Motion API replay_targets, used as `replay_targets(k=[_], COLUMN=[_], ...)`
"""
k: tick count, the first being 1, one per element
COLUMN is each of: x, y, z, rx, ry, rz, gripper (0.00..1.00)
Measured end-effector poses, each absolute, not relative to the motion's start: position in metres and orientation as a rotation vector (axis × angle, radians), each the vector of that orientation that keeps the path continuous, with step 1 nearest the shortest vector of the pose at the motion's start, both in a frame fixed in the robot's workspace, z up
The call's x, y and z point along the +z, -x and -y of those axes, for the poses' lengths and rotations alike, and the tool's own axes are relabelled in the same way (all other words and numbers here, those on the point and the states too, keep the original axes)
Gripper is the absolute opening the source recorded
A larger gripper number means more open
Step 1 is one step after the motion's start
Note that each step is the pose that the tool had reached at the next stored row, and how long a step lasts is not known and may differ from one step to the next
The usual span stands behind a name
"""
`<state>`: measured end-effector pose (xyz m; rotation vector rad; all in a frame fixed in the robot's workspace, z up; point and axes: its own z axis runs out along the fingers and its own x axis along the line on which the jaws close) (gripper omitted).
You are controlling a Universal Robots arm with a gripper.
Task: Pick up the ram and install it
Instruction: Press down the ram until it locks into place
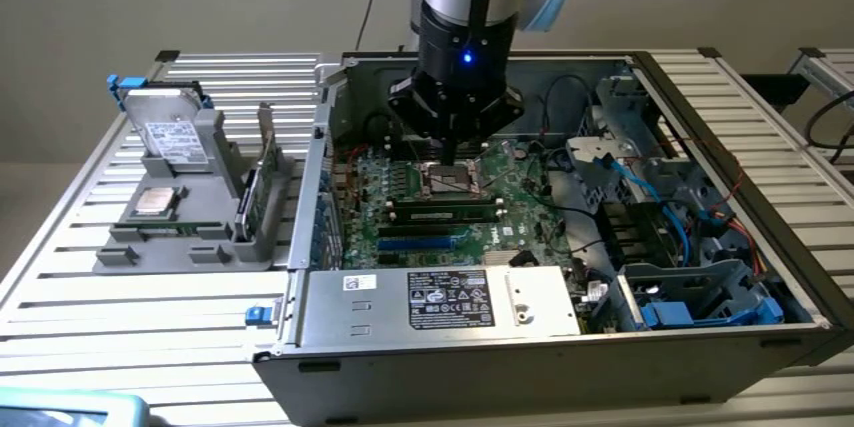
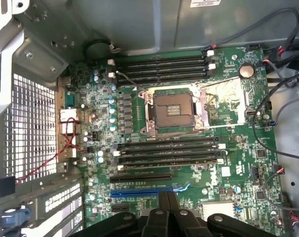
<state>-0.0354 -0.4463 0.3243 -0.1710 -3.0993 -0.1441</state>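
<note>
The ram [image 1: 447,213] is a long dark-green stick with black chips and a pale label. It stands in a motherboard slot between the processor socket [image 1: 447,179] and the blue slots [image 1: 420,238], inside the open computer case. My gripper [image 1: 447,152] hangs just above the socket, a little behind the ram and not touching it. In the wrist view the dark fingers [image 2: 167,207] are pressed together with nothing between them, over the blue slot [image 2: 149,192]. The bank of long black slots [image 2: 169,154] lies between them and the socket [image 2: 174,106].
A power supply [image 1: 441,297] closes the case's near side. Drive cages and loose cables [image 1: 667,237] fill the exterior view's right. Outside the case on the exterior view's left, a grey holder [image 1: 120,252] carries a hard drive [image 1: 167,137], a processor chip [image 1: 154,202] and an upright card [image 1: 267,172].
</note>
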Motion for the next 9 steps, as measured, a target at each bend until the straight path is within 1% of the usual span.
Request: replay_targets(k=[9], x=[0.326], y=[0.0354], z=[0.4462], rx=[-0.14], ry=[0.191], rz=[3.092], gripper=[0.11])
